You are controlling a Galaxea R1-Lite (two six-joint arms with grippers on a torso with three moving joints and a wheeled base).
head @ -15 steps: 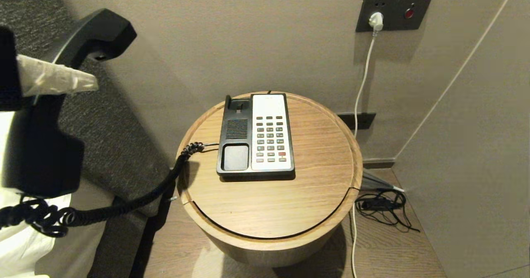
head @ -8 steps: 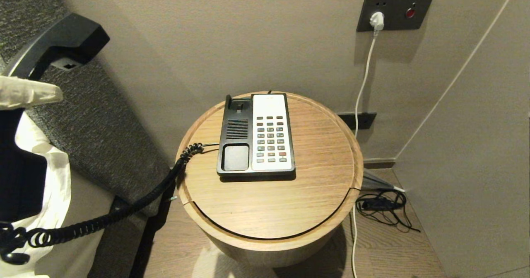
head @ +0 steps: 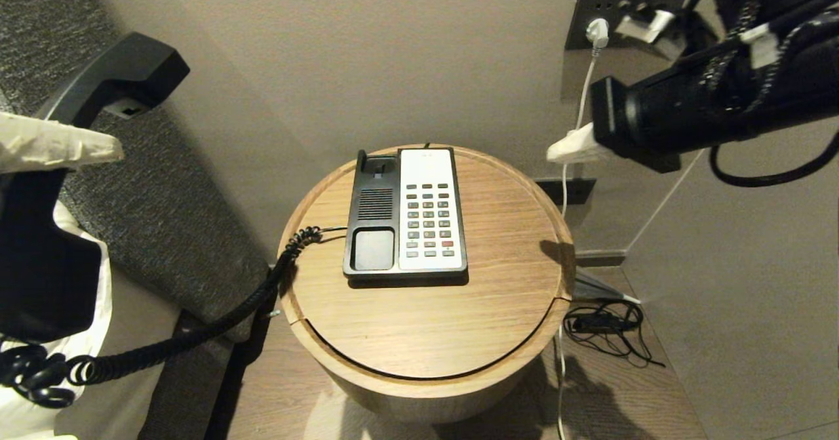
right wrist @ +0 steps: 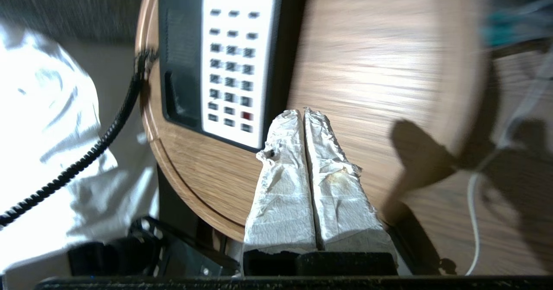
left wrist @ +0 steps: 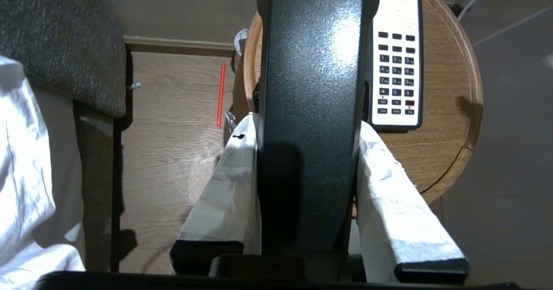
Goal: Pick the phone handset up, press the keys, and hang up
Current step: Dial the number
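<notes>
Nearest, at the robot's left and well off the table: left gripper (left wrist: 307, 182), cloth-wrapped fingers (left wrist: 229, 173) clamped on either side of the phone handset (left wrist: 311, 108), holding it lifted high and tilted, upper earpiece end (head: 124, 73) up against the dark upholstered panel (head: 164, 217). Held clear like this, probably, to leave the cradle empty and the keypad unobstructed. Black coiled cord (head: 196, 328) sagging from the handset's lower end, running up over the rim of the round wooden table (head: 426, 335) to the phone base (head: 404, 212). On the base's white faceplate, the keys (head: 427, 220), in rows, one red among them, untouched. Above and to the right of the table: right gripper (right wrist: 305, 121), wrapped fingers pressed together into a single blunt tip, nothing between them, a shape suited to poking one key. Hovering beyond the table's right edge, not yet over the keypad. Farther back: wall plate (head: 593, 17) with white plug (head: 595, 31) and cable, partly hidden by the right arm. Compared with half a second earlier: right arm newly in view, absent then; its shadow now on the table's right edge; handset slightly shifted rightward in the head view.
</notes>
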